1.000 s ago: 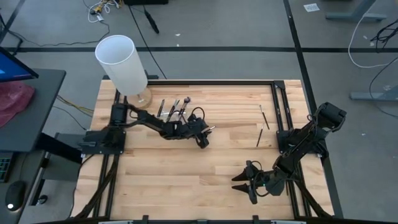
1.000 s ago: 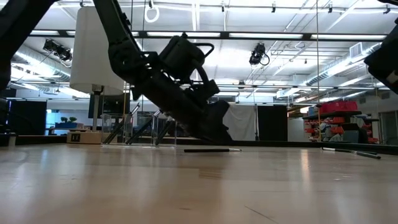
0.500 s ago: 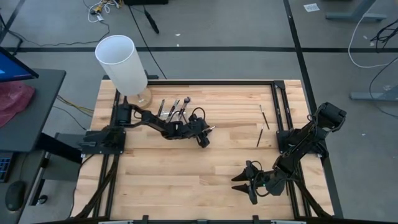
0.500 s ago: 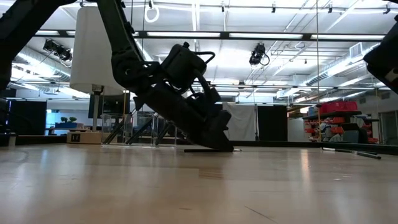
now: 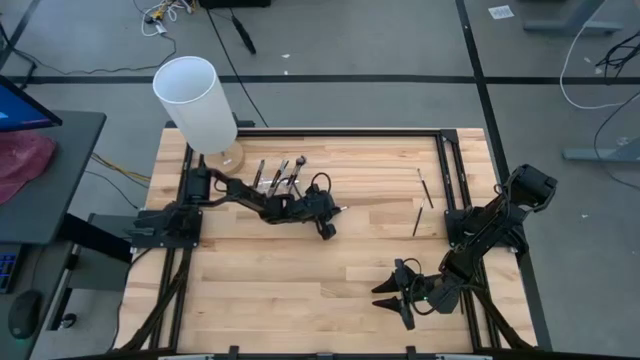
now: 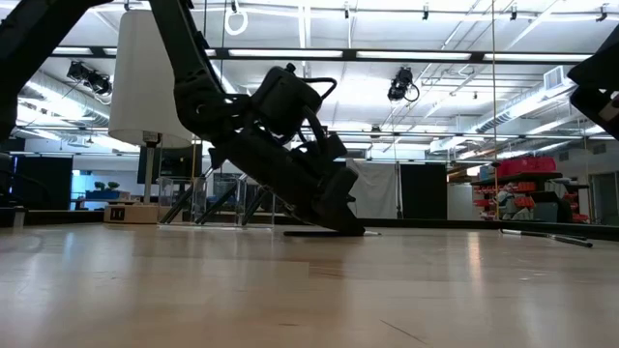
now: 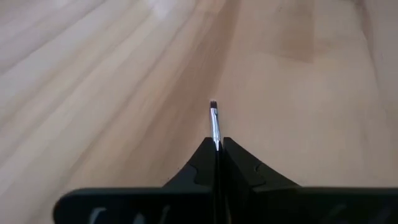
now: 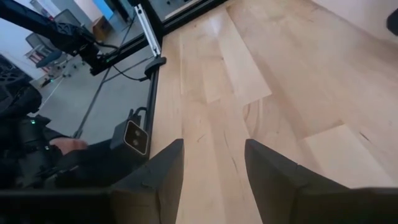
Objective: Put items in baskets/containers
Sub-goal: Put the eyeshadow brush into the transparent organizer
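Note:
My left gripper [image 5: 328, 222] is down at the table's middle, shut on a thin dark makeup brush [image 7: 214, 127]; the brush's silver ferrule and small tip stick out past the fingertips. Behind it, several brushes [image 5: 280, 175] stand slanted in a clear holder [image 6: 218, 205] at the far left. Two loose brushes [image 5: 424, 187] [image 5: 417, 220] lie flat on the table at the far right. My right gripper [image 5: 385, 295] waits open at the near right, nothing between its fingers [image 8: 208, 180]. My left gripper pinches the brush between its two fingers, just behind the silver ferrule [image 7: 215, 134]. The fingers slant down from the table's left. In the low view the brush's handle [image 6: 305, 232] lies along the table under the gripper.
A tall white cylinder [image 5: 195, 100] on a round wooden base stands at the far left corner. Black frame rails [image 5: 447, 170] run along the table's sides. Bare wood stretches across the near half of the table [image 5: 290, 300].
My left gripper has come down onto the brush lying on the table and has shut on it. The brush lies about where it was.

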